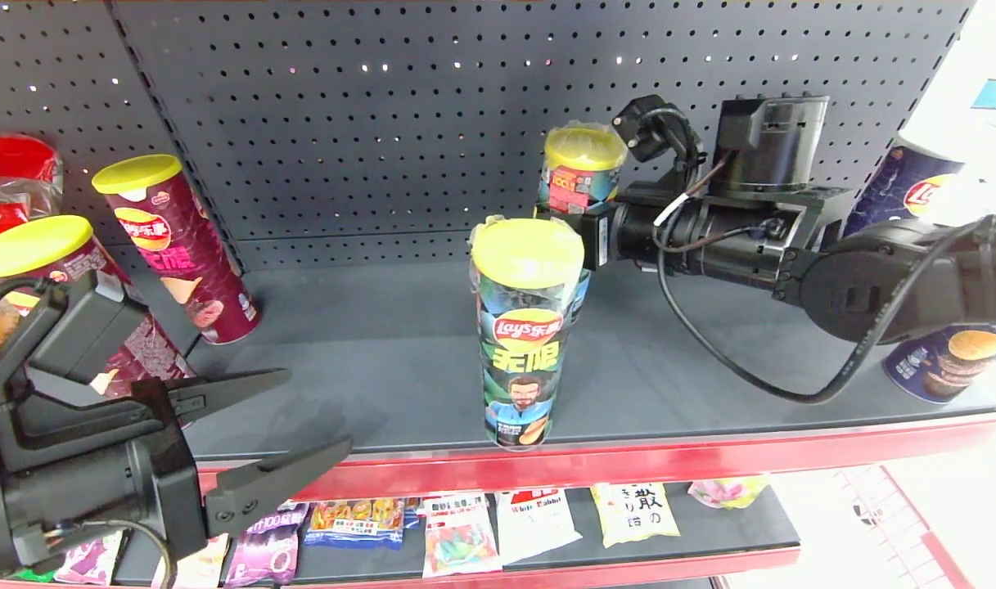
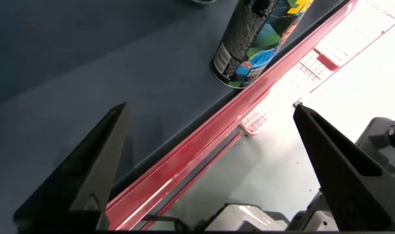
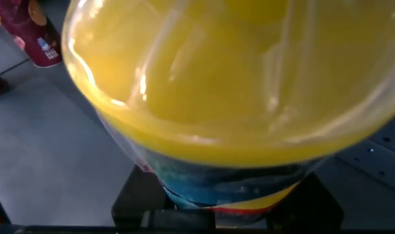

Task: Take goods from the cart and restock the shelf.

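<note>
held can at risk of toppling or knocking its neighbour on release

the held can (image 1: 583, 168), a yellow-lidded chip tube, is pinched between the jaws of the right gripper (image 1: 586, 219), deep over the shelf (image 1: 367, 352) and close to the pegboard back (image 1: 383, 123). in the right wrist view the held can (image 3: 236, 84) is seen with its yellow top looming just above those jaws, so the grip is judged to sit high on the body. whether the base is rested on the shelf cannot be told. if the jaws are opened while the base is raised or tilted, so tall a tube is likely to be toppled.

just ahead of those jaws, toward the shelf edge, a front can (image 1: 524, 335) is stood upright right beside the red lip (image 1: 710, 454). it could be clipped by the wrist on withdrawal and pushed off the shelf.

the left gripper (image 1: 317, 409) is held over the same lip with its jaws spread wide and nothing between them. the front can (image 2: 256, 39) lies beyond its tips, apart from them. maroon cans (image 1: 178, 245) are stood off to one side of those jaws and could be brushed by a careless swing.
</note>
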Tool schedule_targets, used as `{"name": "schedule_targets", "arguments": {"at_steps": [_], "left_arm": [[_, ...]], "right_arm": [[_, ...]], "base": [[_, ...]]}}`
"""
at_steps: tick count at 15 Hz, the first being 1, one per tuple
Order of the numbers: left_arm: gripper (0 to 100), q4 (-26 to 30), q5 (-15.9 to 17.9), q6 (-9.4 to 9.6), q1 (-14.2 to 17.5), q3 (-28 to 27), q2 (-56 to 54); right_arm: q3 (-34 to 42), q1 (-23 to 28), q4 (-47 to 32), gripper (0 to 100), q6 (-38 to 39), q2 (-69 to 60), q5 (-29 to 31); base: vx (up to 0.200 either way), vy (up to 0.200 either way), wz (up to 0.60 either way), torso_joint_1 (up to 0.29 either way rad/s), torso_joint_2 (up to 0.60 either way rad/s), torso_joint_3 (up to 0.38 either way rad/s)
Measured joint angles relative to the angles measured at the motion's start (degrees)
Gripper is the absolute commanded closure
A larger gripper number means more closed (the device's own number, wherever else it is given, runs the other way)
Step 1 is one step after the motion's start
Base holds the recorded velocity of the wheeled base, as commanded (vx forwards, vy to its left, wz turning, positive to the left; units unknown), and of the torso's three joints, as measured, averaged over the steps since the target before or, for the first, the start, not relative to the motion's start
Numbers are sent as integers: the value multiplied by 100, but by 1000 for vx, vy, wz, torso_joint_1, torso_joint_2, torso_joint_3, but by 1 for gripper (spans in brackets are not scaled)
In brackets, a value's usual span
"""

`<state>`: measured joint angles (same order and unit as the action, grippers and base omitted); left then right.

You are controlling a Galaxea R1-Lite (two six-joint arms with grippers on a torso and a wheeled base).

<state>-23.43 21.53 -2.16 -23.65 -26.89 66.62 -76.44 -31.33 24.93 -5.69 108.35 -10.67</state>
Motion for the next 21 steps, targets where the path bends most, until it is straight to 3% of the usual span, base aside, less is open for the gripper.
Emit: {"name": "schedule_targets", "arguments": {"at_steps": [14,15,21], "left_arm": [[0,0,1,6,89,9,-74],[0,0,1,6,91,16,-74],[0,0,12,6,89,11,-52]], "right_arm": [[-30,-168,2,100,9,177,13],[-9,-171,2,0,6,182,13],[44,-202,6,0,22,149,30]], "base": [[0,0,0,0,0,0],[0,0,0,0,0,0],[0,0,0,0,0,0]]}}
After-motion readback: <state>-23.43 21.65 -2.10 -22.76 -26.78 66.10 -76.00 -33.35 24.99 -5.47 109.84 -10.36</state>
